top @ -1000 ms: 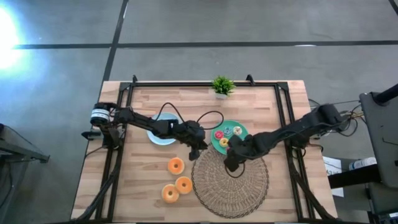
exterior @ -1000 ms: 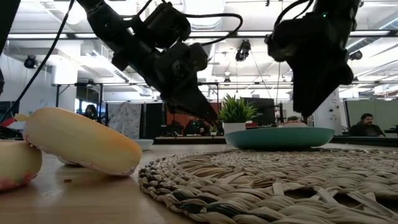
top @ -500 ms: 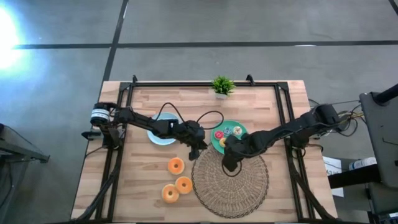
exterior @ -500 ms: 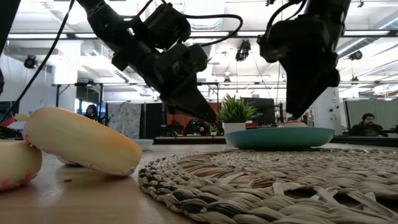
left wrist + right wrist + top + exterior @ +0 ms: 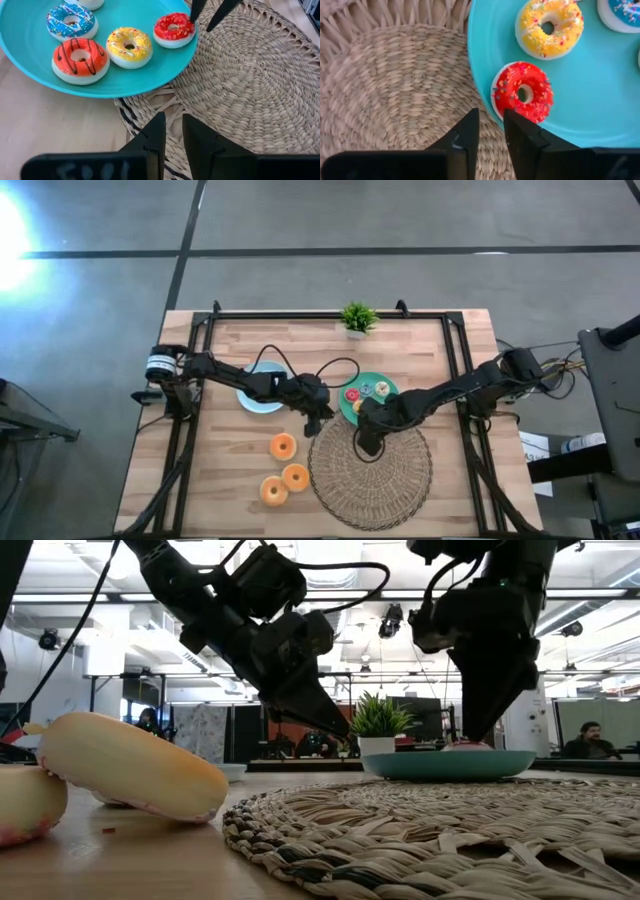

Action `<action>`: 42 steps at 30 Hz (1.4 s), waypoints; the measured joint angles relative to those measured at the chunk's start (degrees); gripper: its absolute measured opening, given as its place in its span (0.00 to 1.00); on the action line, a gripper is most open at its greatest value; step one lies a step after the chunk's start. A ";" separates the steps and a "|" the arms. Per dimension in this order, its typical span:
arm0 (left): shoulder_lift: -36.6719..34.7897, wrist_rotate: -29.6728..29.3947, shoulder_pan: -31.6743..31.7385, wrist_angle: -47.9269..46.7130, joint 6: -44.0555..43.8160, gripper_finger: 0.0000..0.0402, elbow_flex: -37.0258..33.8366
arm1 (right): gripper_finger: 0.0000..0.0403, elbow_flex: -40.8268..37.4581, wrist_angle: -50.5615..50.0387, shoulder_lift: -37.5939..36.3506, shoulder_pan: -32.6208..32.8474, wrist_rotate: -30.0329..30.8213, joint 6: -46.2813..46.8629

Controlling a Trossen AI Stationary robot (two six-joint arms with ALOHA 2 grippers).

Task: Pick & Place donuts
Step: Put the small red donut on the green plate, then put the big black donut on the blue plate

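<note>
**Square up on the red donut before you clamp**

Your right hand (image 5: 491, 114) hangs over the seam where the teal plate (image 5: 580, 120) overlaps the woven mat (image 5: 395, 90), at about the mat's 12 o'clock seen from above. It is released: the fingers stand only narrowly parted and grasp nothing. The red sprinkled donut (image 5: 522, 92) lies just ahead of the fingertips, flat on the plate near its mat-side rim, roughly the plate's 6 to 7 o'clock. The yellow donut (image 5: 551, 27) sits close beyond it.

The gap looks too slim to straddle the ring, so I would spread the fingers first. Then come forward until one finger stands over the hole and the other outside the rim, or both flank the whole ring. Come down straight; a slanted approach would likely push the donut into the yellow one or scrape the plate's lip. Clamp gently and lift clear before swinging away.

Your left hand (image 5: 172, 120) waits at the mat's 10 o'clock edge, also released and empty; keep it there, since the two hands are near each other. Three larger orange donuts (image 5: 283, 447) lie on the counter (image 5: 220, 450) at the mat's 9 o'clock, untouched
</note>
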 joint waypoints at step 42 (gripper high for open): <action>-2.64 -0.28 -0.89 -8.99 1.32 0.10 -1.08 | 0.23 7.39 -2.32 -3.48 -0.37 7.86 -2.05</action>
